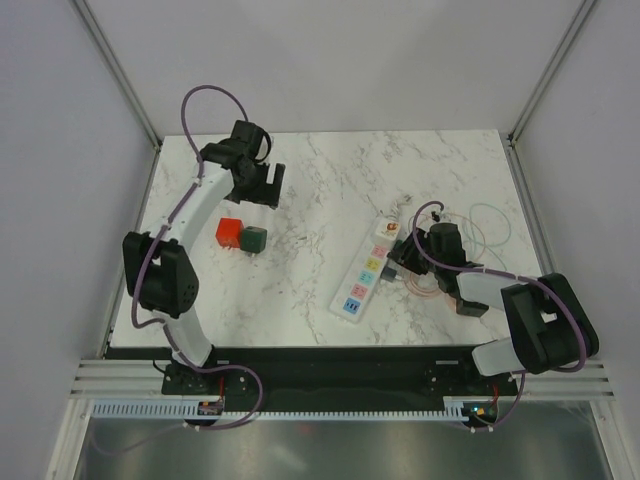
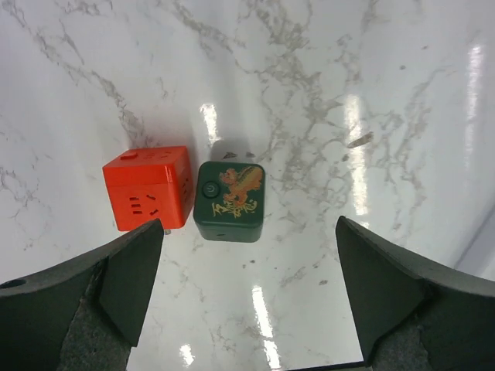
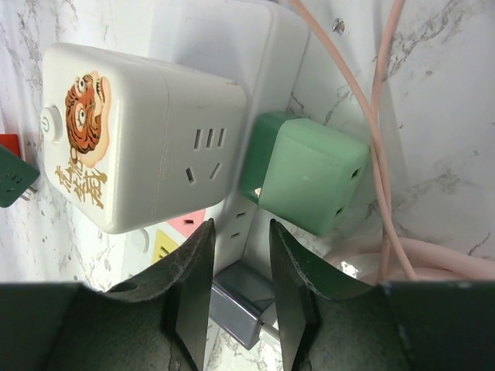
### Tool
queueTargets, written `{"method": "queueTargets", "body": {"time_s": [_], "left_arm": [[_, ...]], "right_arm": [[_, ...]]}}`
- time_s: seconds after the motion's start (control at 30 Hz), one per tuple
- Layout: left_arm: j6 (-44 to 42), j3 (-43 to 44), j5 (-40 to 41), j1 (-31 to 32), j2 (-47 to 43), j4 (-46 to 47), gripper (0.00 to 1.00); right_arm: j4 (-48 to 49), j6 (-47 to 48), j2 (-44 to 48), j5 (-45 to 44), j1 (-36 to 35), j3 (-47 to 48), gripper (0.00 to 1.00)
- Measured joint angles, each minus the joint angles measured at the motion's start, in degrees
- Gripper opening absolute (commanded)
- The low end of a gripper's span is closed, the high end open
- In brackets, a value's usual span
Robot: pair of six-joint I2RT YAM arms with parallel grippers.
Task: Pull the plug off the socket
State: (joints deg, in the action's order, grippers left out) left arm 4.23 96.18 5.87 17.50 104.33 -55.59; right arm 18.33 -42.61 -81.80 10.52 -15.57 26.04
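Socket [image 1: 365, 272]: right of centre, open marble [image 1: 320, 180] on its left.
Right gripper [image 3: 240, 232]: narrow, holding nothing.
Left gripper [image 2: 249, 232]: spread wide, upper left.

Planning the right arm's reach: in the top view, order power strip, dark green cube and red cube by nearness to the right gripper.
From the right gripper:
1. power strip, right beside it.
2. dark green cube, mid-table, to the left.
3. red cube, just past it, farthest left.

A red cube [image 2: 148, 188] sits just beside a dark green cube [image 2: 230, 199] on the marble table [image 2: 348, 93].
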Motion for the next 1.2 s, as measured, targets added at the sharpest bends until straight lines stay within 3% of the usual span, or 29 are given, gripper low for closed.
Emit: {"method": "queueTargets", "body": {"time_s": [0.17,0.43,0.53,0.77,1.2], "left_arm": [[1.49,0.13,-3.89,3.72,-6.71,3.19,0.95],[2.80,-2.64,-2.78,23.28,-5.64,11.04,0.95],[3.19,-2.64,-1.46,27.74,-2.89,13.77,0.95],[5.77,-2.47,-0.35,30.47,3.10,20.41,0.93],[9.01,4.22,3.87,36.61,12.35,27.26,0.96]], "right_arm": [[-2.40,0.37,1.11,-1.38,-0.90,0.66,0.42],[-14.88,3.08,9.66,-4.13,-3.61,3.19,0.46],[-20.15,5.05,14.21,-7.56,-3.58,5.51,0.47],[-27.34,8.24,23.32,-12.94,0.22,8.26,0.49],[-27.89,9.81,14.97,-7.96,7.26,11.37,0.48]]}}
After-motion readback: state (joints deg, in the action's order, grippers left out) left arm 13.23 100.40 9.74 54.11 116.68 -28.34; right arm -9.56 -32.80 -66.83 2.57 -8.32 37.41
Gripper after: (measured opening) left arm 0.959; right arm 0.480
